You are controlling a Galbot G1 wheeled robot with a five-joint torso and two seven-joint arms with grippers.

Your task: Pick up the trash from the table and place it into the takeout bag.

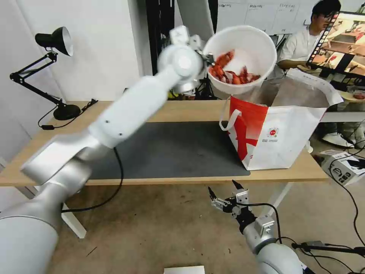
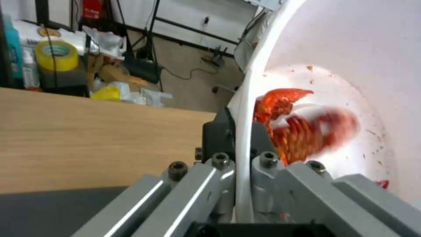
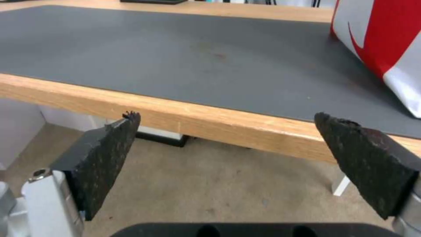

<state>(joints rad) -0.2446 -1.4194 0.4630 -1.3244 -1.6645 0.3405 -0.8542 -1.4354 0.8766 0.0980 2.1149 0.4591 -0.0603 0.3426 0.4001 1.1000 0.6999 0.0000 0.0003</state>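
We see the left gripper with jaws pinching the rim of the white bowl, one jaw inside, one outside. The bowl is held high and tipped on its side above the open mouth of the takeout bag, crayfish shells sliding toward its lower edge. In the left wrist view the shells look blurred, so we judge they are moving. None seen in the bag yet; its inside is mostly hidden.

Right gripper waits in front of the desk, at about the height of its top, jaws spread wide and holding nothing.

The grey mat carries no other trash that we can spot. Progress: we judge this a late stage, with the bowl's load or the bowl itself left to go into the bag.
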